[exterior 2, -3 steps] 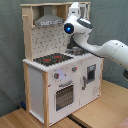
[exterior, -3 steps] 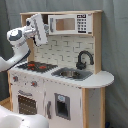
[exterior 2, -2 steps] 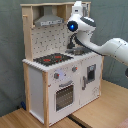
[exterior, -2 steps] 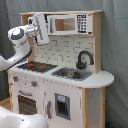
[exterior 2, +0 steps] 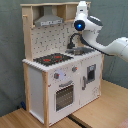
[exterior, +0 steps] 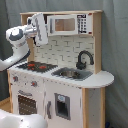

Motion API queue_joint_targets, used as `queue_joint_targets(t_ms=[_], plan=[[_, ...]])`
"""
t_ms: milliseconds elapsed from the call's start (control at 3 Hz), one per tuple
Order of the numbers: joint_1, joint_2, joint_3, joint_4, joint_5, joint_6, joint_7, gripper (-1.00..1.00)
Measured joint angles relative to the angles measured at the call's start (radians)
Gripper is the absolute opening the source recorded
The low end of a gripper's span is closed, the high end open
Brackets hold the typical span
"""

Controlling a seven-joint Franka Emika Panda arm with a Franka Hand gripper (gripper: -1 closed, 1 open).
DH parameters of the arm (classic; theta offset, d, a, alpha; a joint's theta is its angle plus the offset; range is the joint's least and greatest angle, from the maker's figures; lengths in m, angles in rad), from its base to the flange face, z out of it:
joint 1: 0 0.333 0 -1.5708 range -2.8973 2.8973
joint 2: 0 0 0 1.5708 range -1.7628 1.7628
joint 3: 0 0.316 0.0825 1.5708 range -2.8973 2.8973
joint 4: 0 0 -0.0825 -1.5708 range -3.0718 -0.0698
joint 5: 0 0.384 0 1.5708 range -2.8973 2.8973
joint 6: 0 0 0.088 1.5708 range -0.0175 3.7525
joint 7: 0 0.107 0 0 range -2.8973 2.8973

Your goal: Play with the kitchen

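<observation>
The kitchen (exterior: 65, 95) (exterior 2: 40, 85) is a toy of white panels and pale wood. It has a black-red hob (exterior: 36, 66) (exterior 2: 52, 60), a black tap (exterior: 84, 59) (exterior 2: 74, 40) over a sink (exterior: 72, 74), a grey hood (exterior 2: 47, 21) and an oven door (exterior: 26, 104) (exterior 2: 64, 95). My gripper (exterior: 39, 27) (exterior 2: 81, 7) is up at the top shelf level, above the hob and beside the microwave (exterior: 65, 25). In the first exterior view it covers the hood. Nothing can be seen held in it.
The dotted backboard (exterior: 62, 50) stands close behind my wrist. The white arm (exterior 2: 107, 47) crosses over the sink side in the second exterior view. A wooden floor (exterior 2: 100, 112) lies around the toy, with dark curtains behind it.
My wrist and gripper have shifted up and towards the second exterior view's right, closer to the top shelf. The microwave door has swung further open.
</observation>
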Motion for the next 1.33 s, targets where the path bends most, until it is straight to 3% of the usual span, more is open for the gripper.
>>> queue_joint_targets(t_ms=[1000,1333], plan=[[0.164,-0.001,-0.075,-0.207,-0.001,0.149,-0.030,-1.00],[0.227,-0.003,-0.127,-0.265,-0.001,0.179,-0.045,-1.00]])
